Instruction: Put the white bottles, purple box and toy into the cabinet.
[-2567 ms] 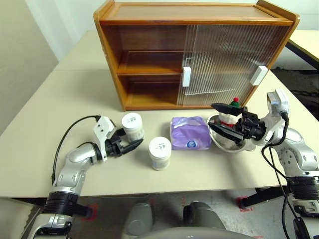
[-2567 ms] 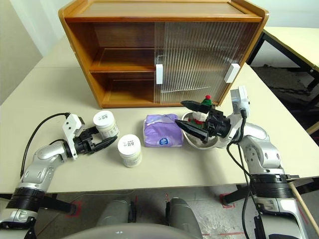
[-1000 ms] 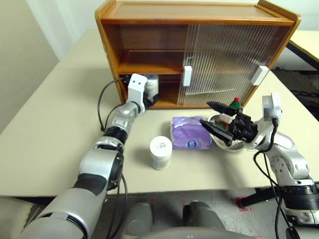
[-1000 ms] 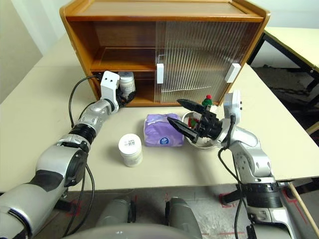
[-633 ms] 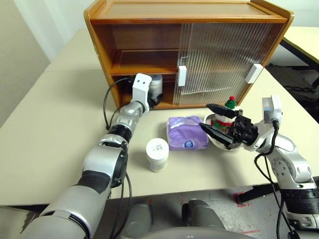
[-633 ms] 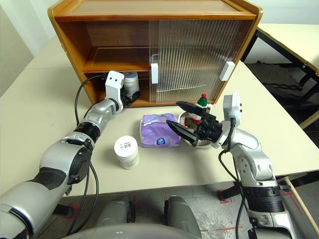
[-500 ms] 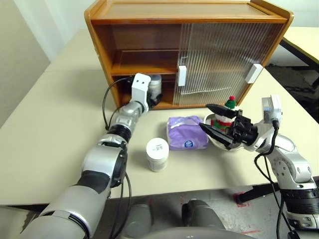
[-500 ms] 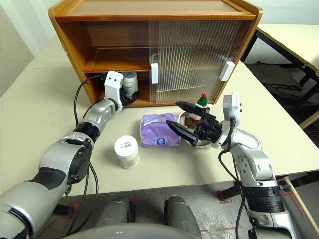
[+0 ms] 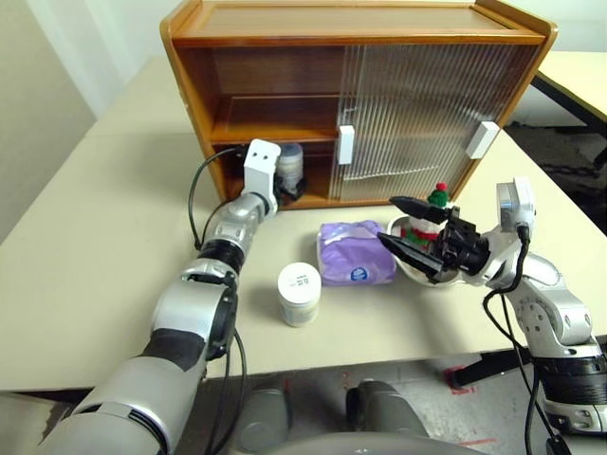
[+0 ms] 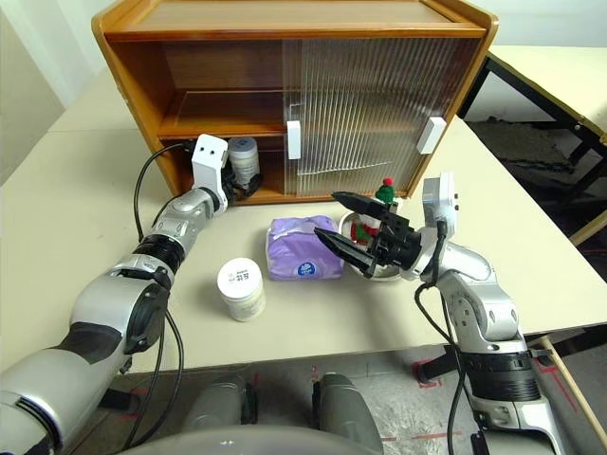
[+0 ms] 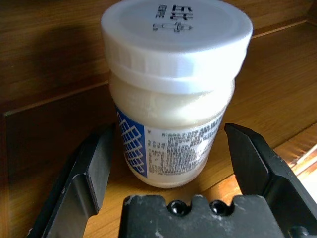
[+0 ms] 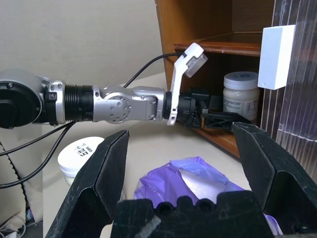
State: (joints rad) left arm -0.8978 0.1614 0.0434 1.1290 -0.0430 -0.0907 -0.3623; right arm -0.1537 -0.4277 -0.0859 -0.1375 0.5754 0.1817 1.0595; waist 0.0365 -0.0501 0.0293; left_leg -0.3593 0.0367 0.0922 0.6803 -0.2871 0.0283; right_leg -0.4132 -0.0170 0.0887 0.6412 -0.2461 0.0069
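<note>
— Since the left gripper (image 11: 168,163) has its fingers spread wide on either side of that bottle (image 9: 289,163), is it holding it?

— No. The jar stands upright on the cabinet's (image 9: 194,85) bottom board, in the open half, with a gap between it and each finger. I'd judge it set down there because the sliding doors cover the other half.

— And the rest?

— All outside, in front of the cabinet: the second bottle (image 9: 299,293) farthest out, the purple box (image 9: 357,252) nearer the doors, and the toy (image 9: 429,216) in a white dish (image 10: 381,273) beside the box.

— The right gripper (image 10: 343,227)?

— Gaping open, holding nothing, poised over the dish and box, probably so it can take one next.
</note>
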